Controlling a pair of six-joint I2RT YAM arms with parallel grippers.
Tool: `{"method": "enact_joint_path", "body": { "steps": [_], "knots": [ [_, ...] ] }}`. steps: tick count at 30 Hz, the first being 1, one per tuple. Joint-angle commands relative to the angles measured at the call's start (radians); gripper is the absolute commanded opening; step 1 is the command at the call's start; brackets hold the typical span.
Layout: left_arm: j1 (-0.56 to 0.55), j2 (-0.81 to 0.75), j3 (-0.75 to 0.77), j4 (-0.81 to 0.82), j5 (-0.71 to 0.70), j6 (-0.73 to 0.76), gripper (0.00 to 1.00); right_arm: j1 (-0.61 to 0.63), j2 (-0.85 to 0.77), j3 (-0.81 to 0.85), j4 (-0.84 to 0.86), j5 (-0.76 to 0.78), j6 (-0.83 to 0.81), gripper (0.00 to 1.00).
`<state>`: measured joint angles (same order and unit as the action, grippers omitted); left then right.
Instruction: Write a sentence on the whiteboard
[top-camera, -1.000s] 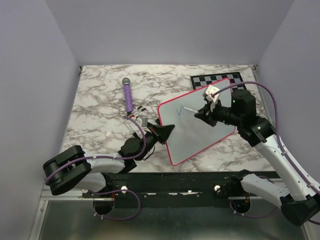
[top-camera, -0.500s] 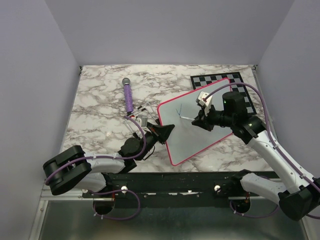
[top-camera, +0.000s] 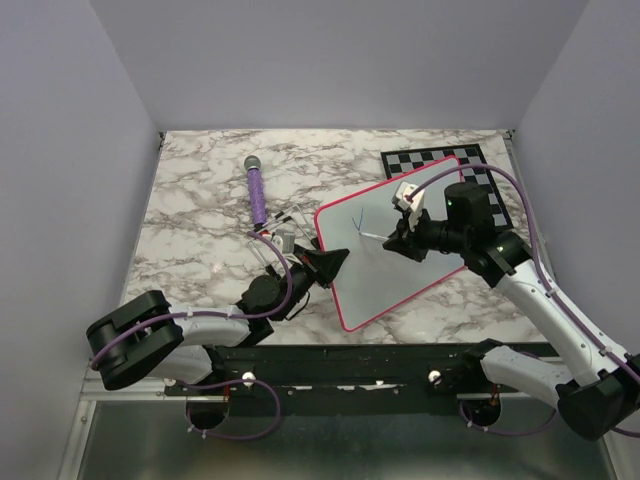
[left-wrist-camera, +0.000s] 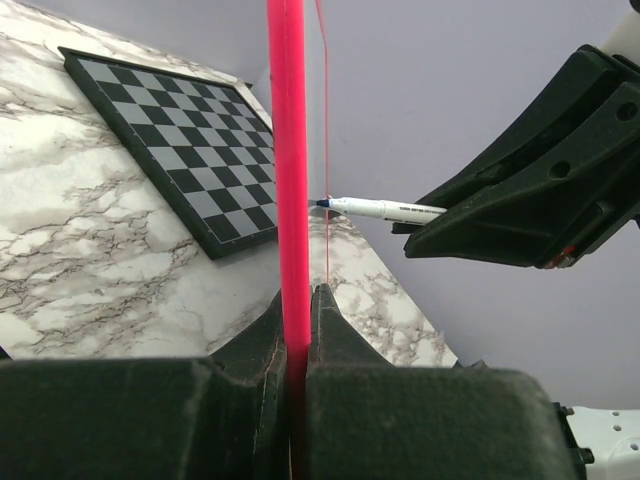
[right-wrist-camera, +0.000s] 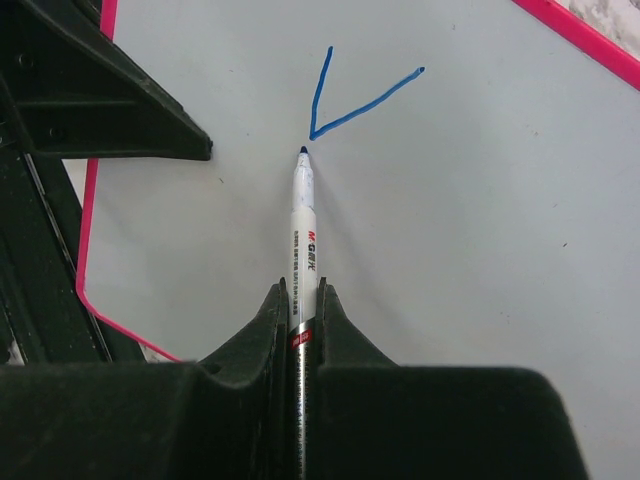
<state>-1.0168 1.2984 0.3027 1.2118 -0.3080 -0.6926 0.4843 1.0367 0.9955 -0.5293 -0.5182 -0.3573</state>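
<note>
Overhead, whiteboard: you see a large white rectangular whiteboard (top-camera: 395, 280) with rounded corners and a pink-red rim, held aslant above the grey-veined marble table (top-camera: 200, 230). Its far corner overlaps a grey-and-black checkered chessboard (top-camera: 420, 160).
Overhead, writing: one small blue V-shaped stroke (top-camera: 357, 222) sits near the board's left corner.
Overhead, left gripper: the left gripper (top-camera: 325, 265) is pinched on the board's left rim.
Overhead, right gripper: the right gripper (top-camera: 395, 238) is clamped on a thin white marker (top-camera: 372, 236) pointing at the stroke.
Overhead, aside: a purple cylinder with a grey round head (top-camera: 258, 195) lies well apart on the table.
Left wrist, whiteboard: you see the board edge-on, its red rim (left-wrist-camera: 285, 150) upright in the picture.
Left wrist, grip: the left gripper's jaws are nearly closed, with the rim squeezed between them.
Left wrist, marker: the blue tip reaches the board's face; you cannot tell whether it touches.
Right wrist, writing: the stroke is a clean V, with the marker tip just below its point.
Right wrist, grip: the jaws are closed tight around the marker's barrel.
Right wrist, cut off: most of the board runs out of frame, and the barrel's print is too small to read.
</note>
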Motion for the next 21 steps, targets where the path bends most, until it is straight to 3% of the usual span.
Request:
{"method": "enact_joint_path", "body": {
  "steps": [1, 21],
  "knots": [
    [-0.005, 0.021, -0.002, -0.008, -0.020, 0.071, 0.00, 0.004, 0.011, 0.037, 0.002, -0.006, 0.012, 0.00],
    [-0.005, 0.013, -0.007, -0.009, -0.026, 0.073, 0.00, 0.004, 0.011, 0.006, -0.011, -0.002, 0.006, 0.01]
  ]
}}
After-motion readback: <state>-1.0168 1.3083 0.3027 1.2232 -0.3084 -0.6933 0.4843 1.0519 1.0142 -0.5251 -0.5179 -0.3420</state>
